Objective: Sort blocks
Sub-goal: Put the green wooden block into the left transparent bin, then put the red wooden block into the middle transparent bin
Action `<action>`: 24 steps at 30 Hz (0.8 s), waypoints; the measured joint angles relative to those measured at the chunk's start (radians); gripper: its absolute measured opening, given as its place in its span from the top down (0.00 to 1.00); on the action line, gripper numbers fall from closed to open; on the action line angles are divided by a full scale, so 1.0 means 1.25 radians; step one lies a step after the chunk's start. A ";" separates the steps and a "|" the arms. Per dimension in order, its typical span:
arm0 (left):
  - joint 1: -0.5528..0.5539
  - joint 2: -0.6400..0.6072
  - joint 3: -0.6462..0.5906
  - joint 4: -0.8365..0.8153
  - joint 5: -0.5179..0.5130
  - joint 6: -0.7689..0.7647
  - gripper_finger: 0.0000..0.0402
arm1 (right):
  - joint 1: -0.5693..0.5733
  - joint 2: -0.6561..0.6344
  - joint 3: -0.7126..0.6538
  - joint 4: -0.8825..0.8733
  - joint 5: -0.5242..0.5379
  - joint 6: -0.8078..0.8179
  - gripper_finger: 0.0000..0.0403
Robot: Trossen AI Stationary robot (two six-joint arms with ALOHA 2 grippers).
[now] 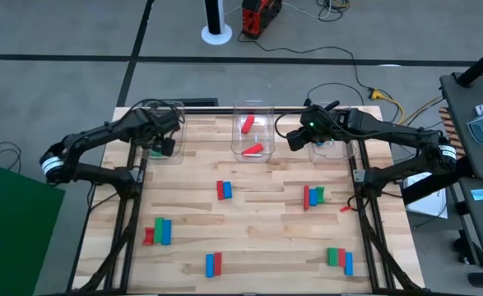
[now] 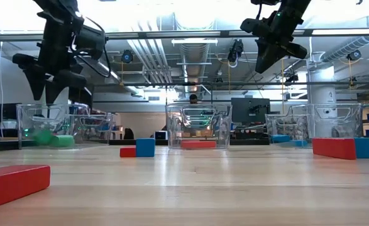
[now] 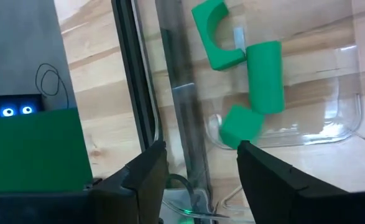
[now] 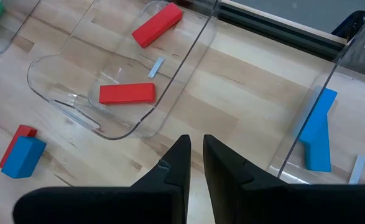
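1. Pale wooden slat table (image 1: 257,238); three clear plastic bins along the far edge.
2. Left gripper (image 3: 201,163) spread wide and empty over the left clear bin (image 3: 350,112), green blocks (image 3: 266,74) lying inside.
3. Right gripper (image 4: 196,158) nearly closed, empty, between the middle bin (image 4: 188,59) with two red blocks (image 4: 127,93) and the right bin holding blue blocks (image 4: 316,134).
4. Judgement: between drops. Mixed blocks remain on the table, e.g. the red-blue pair (image 1: 224,190); next is a reach and descent onto one.

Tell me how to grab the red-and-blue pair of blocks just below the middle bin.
Come from straight above. The red block and blue block lie flat, touching side by side, so close the fingers across one block's short ends, or straddle both across their outer long sides; there is no gap between them.
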 joint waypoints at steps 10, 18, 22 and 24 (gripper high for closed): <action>-0.074 -0.095 0.065 -0.008 0.169 -0.027 0.56 | 0.000 0.000 0.000 0.001 0.000 0.000 0.92; -0.292 -0.174 0.122 -0.008 0.259 -0.126 0.56 | 0.000 0.000 0.000 0.026 0.000 0.002 0.92; -0.439 -0.186 0.133 -0.002 0.258 -0.148 0.57 | 0.000 0.000 0.000 0.050 0.000 0.003 0.92; -0.512 -0.186 0.134 0.014 0.256 -0.150 0.57 | 0.001 0.000 0.000 0.057 -0.001 0.002 0.92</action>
